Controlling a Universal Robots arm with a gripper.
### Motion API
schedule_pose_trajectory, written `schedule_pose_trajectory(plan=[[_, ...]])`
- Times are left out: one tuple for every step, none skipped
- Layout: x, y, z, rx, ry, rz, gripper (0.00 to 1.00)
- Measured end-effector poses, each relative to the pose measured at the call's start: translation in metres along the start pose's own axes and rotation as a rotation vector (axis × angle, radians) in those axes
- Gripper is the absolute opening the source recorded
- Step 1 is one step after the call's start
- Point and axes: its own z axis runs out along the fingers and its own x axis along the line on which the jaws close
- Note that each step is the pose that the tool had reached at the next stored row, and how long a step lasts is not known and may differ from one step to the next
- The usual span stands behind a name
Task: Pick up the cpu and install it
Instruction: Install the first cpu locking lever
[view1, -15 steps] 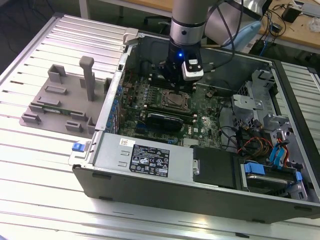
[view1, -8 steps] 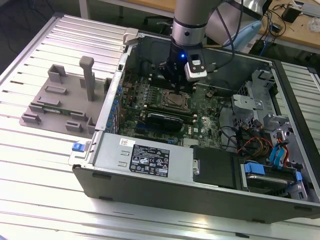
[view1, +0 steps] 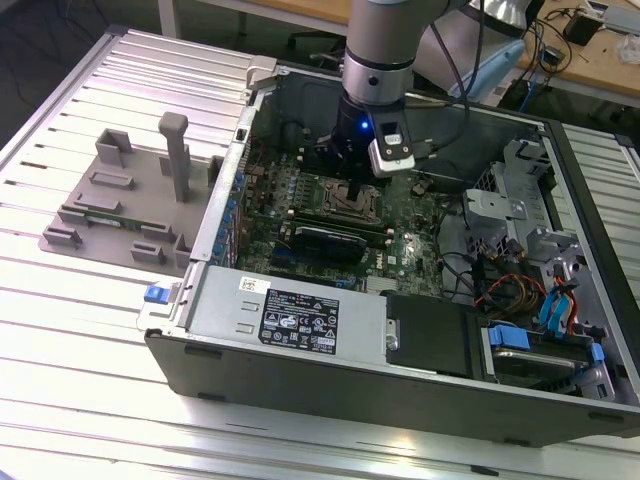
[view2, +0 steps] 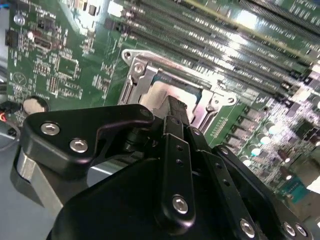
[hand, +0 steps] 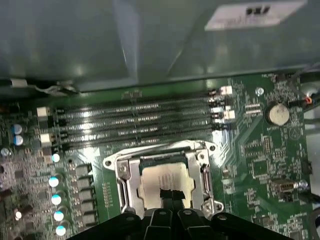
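Observation:
The cpu (hand: 162, 177), a silvery-white square plate, lies inside the metal socket frame (hand: 122, 175) on the green motherboard (hand: 260, 165). My gripper (hand: 171, 196) hangs straight over it. Its two black fingertips (hand: 165, 195) are pressed together, at or just above the middle of the plate; I cannot tell whether they touch it. In the second wrist view the fingers (view2: 176, 115) reach down onto the pale cpu (view2: 155, 95) within the frame (view2: 137, 70). In the exterior view the gripper (view1: 352, 185) sits low inside the open computer case (view1: 300, 330), above the socket (view1: 352, 205).
Rows of memory slots (hand: 135, 122) run beside the socket, with the case wall (hand: 150, 40) behind them. A grey plastic fixture (view1: 130, 200) stands on the slatted table at the exterior view's left. Drive cages and cables (view1: 530, 270) crowd the case at the exterior view's right.

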Motion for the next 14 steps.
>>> schedule_pose_trajectory(plan=[[-0.0001, -0.0012, 0.0001, 0.0, 0.0001, 0.0, 0.11], [-0.0001, -0.0013, 0.0002, -0.0002, 0.0, -0.001, 0.11], [-0.0002, -0.0014, 0.0001, -0.0006, 0.0, -0.006, 0.11], [-0.0002, -0.0015, 0.0001, -0.0026, -0.0002, -0.026, 0.11], [-0.0002, -0.0015, 0.0002, -0.0042, -0.0004, -0.04, 0.11], [-0.0002, -0.0015, 0.0003, -0.0058, -0.0006, -0.055, 0.11], [-0.0002, -0.0015, 0.0005, -0.0085, -0.0009, -0.08, 0.11], [-0.0002, -0.0014, 0.0005, -0.0092, -0.001, -0.088, 0.11], [-0.0001, -0.0014, 0.0005, -0.0093, -0.0009, -0.088, 0.11], [-0.0002, -0.0015, 0.0003, -0.0093, -0.0009, -0.088, 0.11], [-0.0002, -0.0016, -0.0006, -0.0091, -0.0008, -0.088, 0.11], [-0.0004, -0.0016, -0.0019, -0.0092, -0.0009, -0.088, 0.11], [-0.0007, -0.0016, -0.0047, -0.0093, -0.0009, -0.088, 0.11], [-0.0009, -0.0016, -0.0068, -0.0093, -0.0009, -0.088, 0.11]])
